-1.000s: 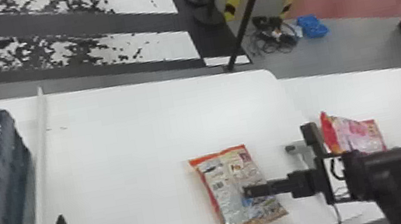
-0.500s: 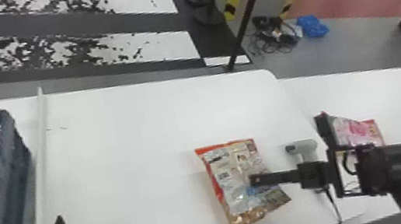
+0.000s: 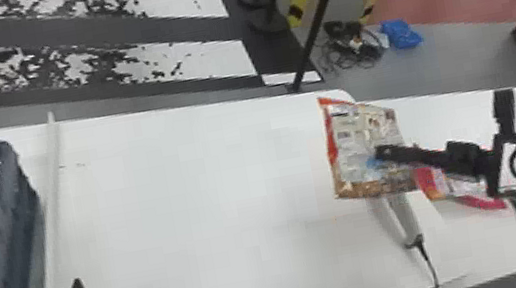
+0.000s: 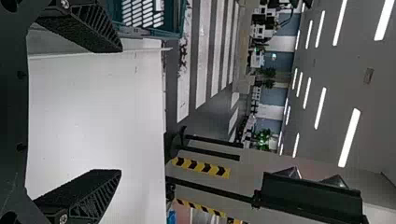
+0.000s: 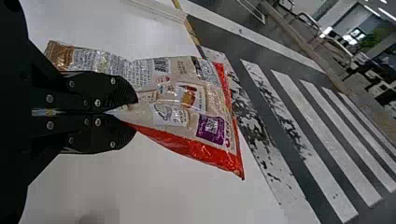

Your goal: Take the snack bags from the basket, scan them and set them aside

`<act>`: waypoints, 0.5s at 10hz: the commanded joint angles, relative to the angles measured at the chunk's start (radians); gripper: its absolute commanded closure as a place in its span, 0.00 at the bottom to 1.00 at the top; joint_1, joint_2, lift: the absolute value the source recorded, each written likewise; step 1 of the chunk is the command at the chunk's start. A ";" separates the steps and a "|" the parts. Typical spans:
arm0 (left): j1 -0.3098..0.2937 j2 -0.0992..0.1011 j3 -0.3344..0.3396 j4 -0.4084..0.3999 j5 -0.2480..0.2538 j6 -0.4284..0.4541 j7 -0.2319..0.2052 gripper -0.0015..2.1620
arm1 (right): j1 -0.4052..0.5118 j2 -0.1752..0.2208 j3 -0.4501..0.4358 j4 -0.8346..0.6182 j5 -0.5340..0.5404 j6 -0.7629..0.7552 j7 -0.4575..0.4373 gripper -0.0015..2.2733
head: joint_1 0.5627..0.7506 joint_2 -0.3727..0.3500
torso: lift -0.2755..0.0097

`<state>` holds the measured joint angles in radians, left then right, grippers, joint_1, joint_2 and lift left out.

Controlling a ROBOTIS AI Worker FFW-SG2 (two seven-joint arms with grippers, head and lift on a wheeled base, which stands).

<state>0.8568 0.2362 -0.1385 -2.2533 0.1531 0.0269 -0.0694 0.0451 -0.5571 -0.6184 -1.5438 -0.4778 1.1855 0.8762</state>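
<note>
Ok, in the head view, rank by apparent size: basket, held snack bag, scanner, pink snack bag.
1. Basket, though cut off.
2. Held snack bag.
Below those, unsure: scanner and pink snack bag are both partly covered.

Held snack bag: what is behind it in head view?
The scanner handle sticks out below the held bag; the scanner's top is covered. A pink bag shows at the held bag's lower right; anything else behind is hidden.
</note>
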 commanded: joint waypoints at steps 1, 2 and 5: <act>0.001 0.000 -0.003 0.003 -0.003 0.000 -0.003 0.03 | -0.062 -0.047 -0.037 0.162 -0.021 -0.115 -0.037 0.99 | 0.70 0.03 | 0.70; 0.001 0.000 -0.007 0.006 -0.003 0.000 -0.004 0.03 | -0.091 -0.073 -0.049 0.264 -0.032 -0.186 -0.079 0.99 | 0.70 0.03 | 0.70; -0.010 0.000 -0.016 0.018 -0.003 -0.003 -0.003 0.03 | -0.096 -0.072 -0.052 0.360 -0.044 -0.373 -0.342 0.99 | 0.70 0.03 | 0.70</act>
<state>0.8490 0.2362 -0.1533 -2.2377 0.1502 0.0257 -0.0718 -0.0516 -0.6354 -0.6692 -1.1920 -0.5201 0.8371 0.5369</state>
